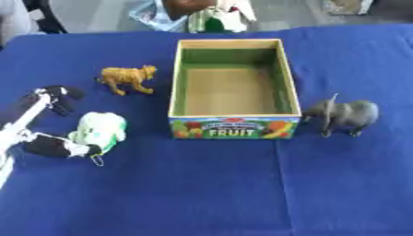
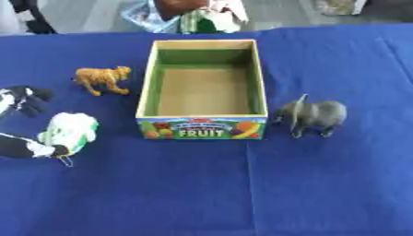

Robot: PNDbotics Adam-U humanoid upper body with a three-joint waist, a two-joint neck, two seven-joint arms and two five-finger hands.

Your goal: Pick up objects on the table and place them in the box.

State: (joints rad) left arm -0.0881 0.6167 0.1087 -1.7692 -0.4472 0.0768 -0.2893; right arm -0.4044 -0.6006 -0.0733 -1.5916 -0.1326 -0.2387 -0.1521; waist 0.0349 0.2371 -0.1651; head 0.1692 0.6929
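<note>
Blue cloth covers the worktop, and a wooden box stands near its middle, open at the top, with green inner walls, a bare bottom and a front panel that reads FRUIT among painted fruit. Nothing lies inside it.

On the box's left, well apart from it, a tan toy lion stands on its feet. On the box's right, just beside the front corner, a grey toy elephant stands upright with its trunk raised toward the box wall.

Nearer the left edge lies a white and pale green object, soft-looking and lumpy; what it is cannot be made out. The robot's left hand comes in from the left edge and is open beside it: one black finger lies along its near lower side, while the other black fingers are off to its upper left, spread and not touching it. A thin loop or tag hangs from the object's lower end onto the cloth.

The right hand shows in neither view.
</note>
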